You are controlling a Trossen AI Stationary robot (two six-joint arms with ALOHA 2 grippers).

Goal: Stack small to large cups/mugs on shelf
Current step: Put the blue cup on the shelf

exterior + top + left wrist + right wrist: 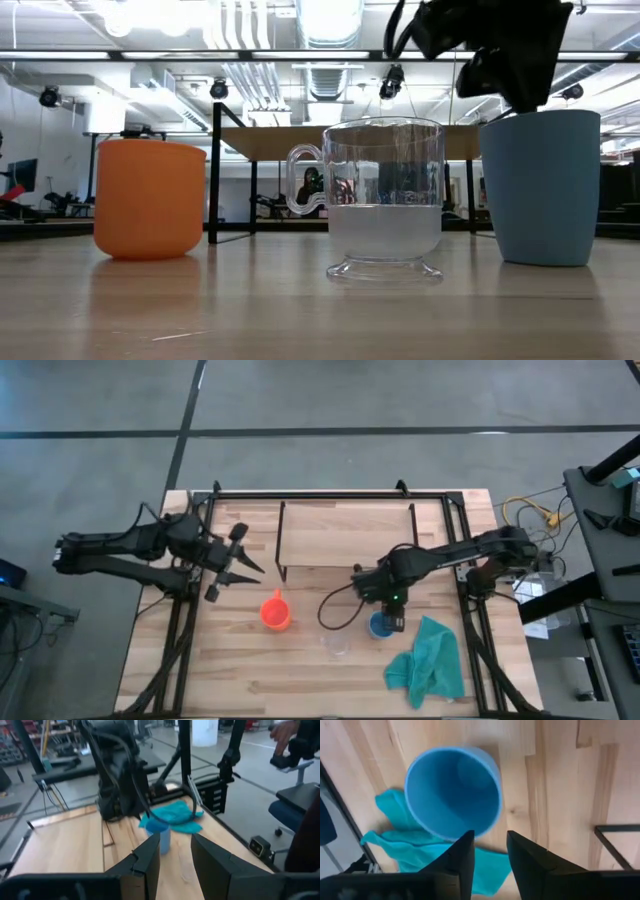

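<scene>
The blue cup (379,626) stands upright on the table, and its open mouth (452,795) shows in the right wrist view. My right gripper (490,842) is open right over its rim, with its fingertips at rim height in the low view (522,100). The orange cup (276,611) and the clear cup (336,646) stand upright to the blue cup's left, and both show in the low view too, the orange cup (150,198) and the clear cup (385,200). My left gripper (245,570) is open above the table's left part, apart from the cups. The shelf (347,535) stands at the far middle. My right gripper comes at the blue cup from above, pointing down, one finger (465,850) over the rim (482,827) and the other outside the wall. I cannot tell whether either finger touches the rim.
A teal cloth (430,660) lies crumpled near the table's right near corner, just beside the blue cup. A black cable (335,610) loops from the right arm over the table between the cups. A black frame (330,493) rims the table. People's chairs and desks show beyond.
</scene>
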